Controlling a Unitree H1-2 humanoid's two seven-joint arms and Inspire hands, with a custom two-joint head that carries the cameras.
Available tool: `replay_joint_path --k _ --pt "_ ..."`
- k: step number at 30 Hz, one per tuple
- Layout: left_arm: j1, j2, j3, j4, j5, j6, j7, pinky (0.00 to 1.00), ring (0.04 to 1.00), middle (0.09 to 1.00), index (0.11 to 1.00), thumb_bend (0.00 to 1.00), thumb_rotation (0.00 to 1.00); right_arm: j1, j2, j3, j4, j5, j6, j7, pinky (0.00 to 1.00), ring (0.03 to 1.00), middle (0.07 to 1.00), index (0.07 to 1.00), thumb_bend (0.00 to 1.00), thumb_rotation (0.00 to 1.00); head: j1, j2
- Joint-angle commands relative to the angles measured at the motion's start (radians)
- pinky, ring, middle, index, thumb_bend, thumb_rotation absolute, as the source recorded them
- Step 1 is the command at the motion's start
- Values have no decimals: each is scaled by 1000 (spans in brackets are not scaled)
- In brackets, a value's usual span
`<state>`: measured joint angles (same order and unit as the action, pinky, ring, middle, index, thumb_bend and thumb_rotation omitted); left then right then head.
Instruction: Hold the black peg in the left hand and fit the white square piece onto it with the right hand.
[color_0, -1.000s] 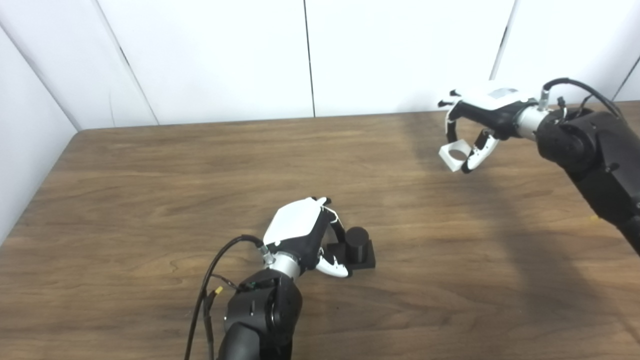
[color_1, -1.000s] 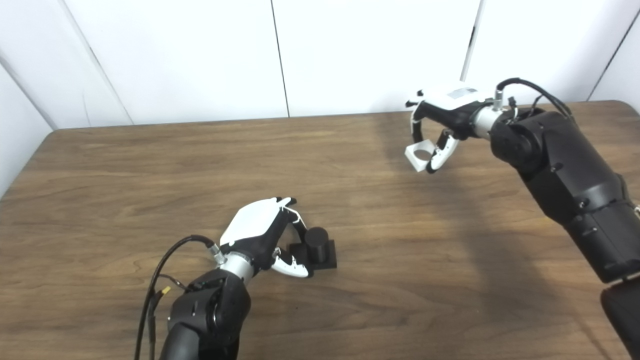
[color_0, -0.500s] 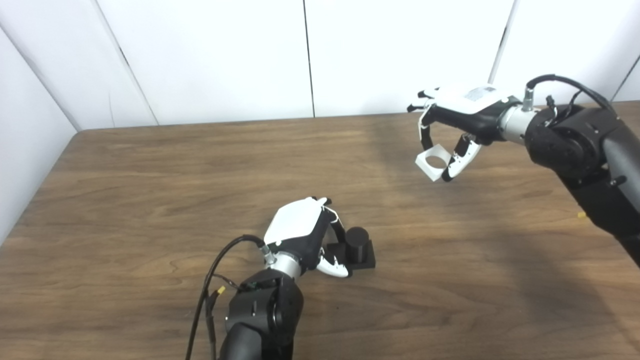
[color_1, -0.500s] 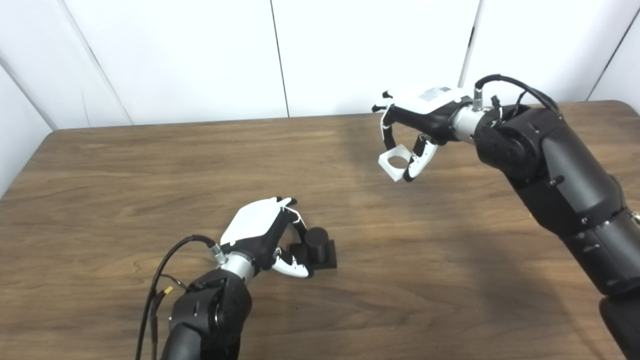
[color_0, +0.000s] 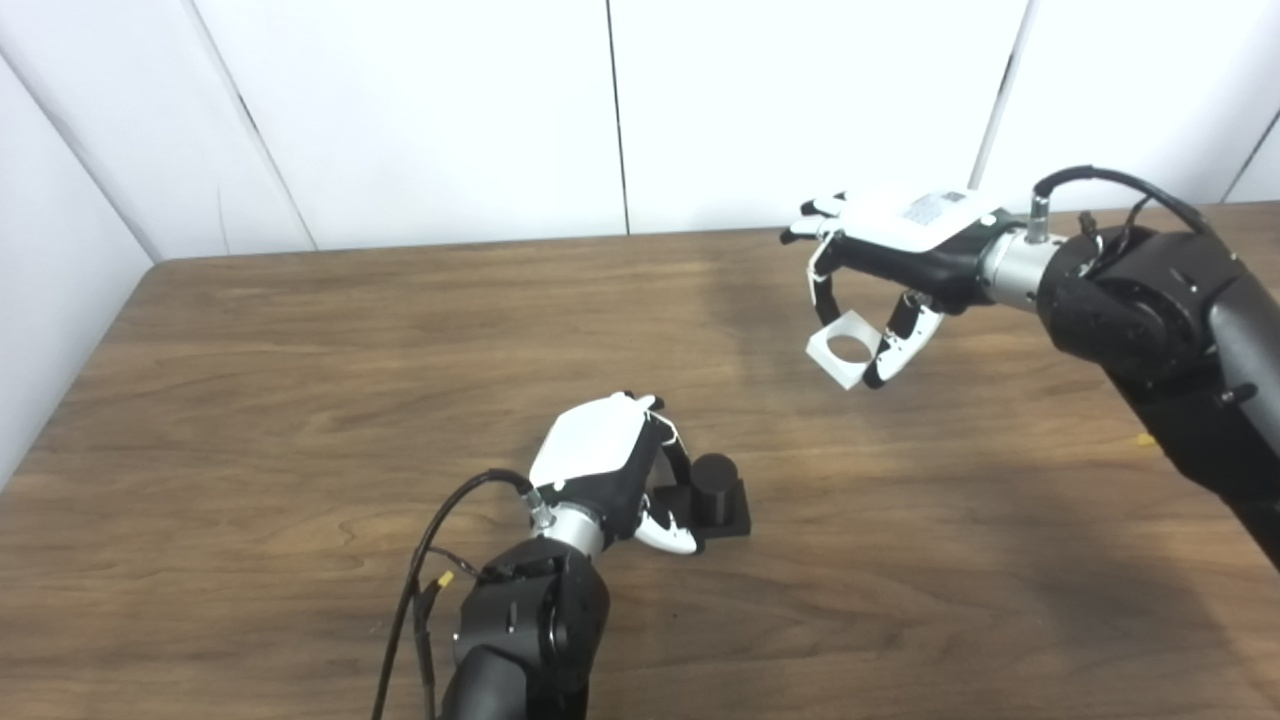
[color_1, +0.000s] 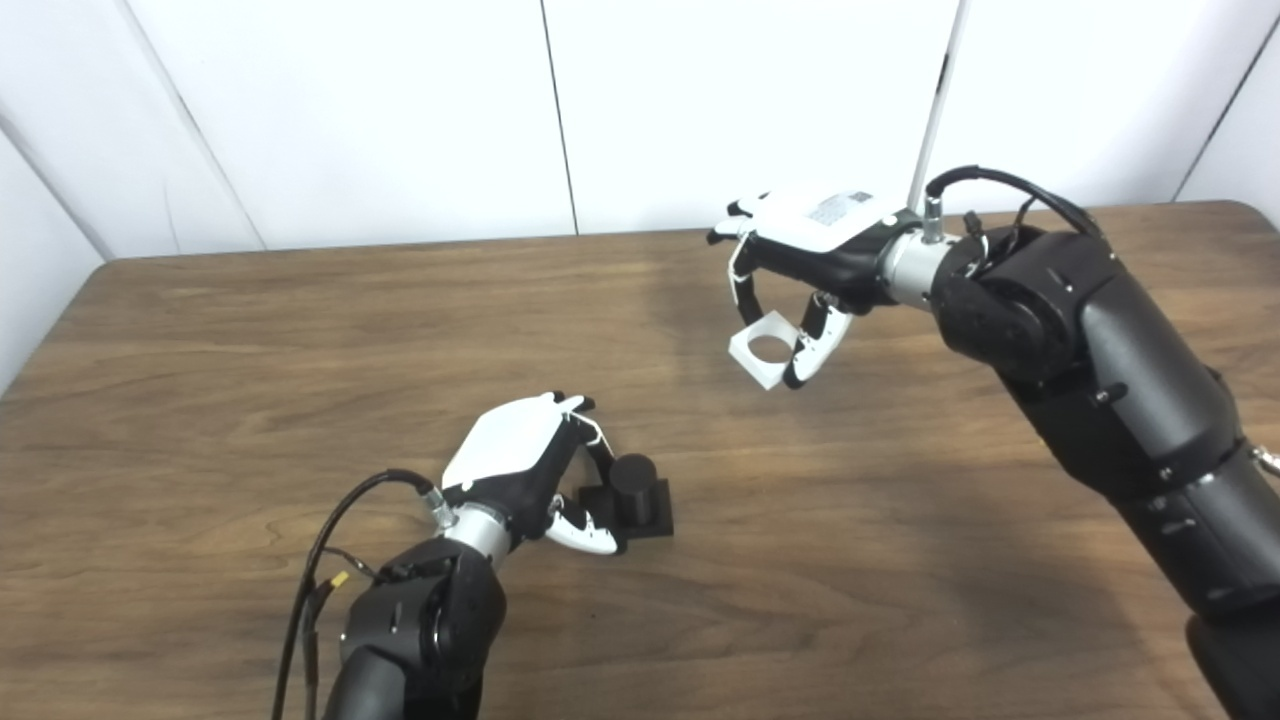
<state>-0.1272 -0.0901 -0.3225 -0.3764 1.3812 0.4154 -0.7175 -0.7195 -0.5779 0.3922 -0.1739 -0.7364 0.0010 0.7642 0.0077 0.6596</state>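
1. The left hand (color_0: 610, 470) grips the square base of the black cylindrical peg (color_0: 712, 488), upright on the wooden table (color_0: 300, 380).
2. The right hand (color_0: 880, 260) pinches the white square piece with a round hole (color_0: 843, 348) above the table, far right of the peg.

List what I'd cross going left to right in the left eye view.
left hand → black peg → white square piece → right hand.
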Motion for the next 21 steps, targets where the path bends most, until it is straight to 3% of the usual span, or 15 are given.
replay_joint_path --k 1,17,21 --pt "-16 6 -6 20 19 -7 3 1000 1000 950 479 527 61 -39 0 -22 -49 6 12 5 1000 1000 946 492 523 152 1 2" --pt "-19 3 -4 20 19 -4 -9 1000 1000 956 480 527 62 -23 47 -3 -138 7 10 76 1000 1000 946 492 524 153 0 2" --pt "-14 4 0 25 5 -4 14 1000 1000 951 479 527 60 -24 65 3 -153 7 13 97 1000 1000 947 492 523 153 0 5"
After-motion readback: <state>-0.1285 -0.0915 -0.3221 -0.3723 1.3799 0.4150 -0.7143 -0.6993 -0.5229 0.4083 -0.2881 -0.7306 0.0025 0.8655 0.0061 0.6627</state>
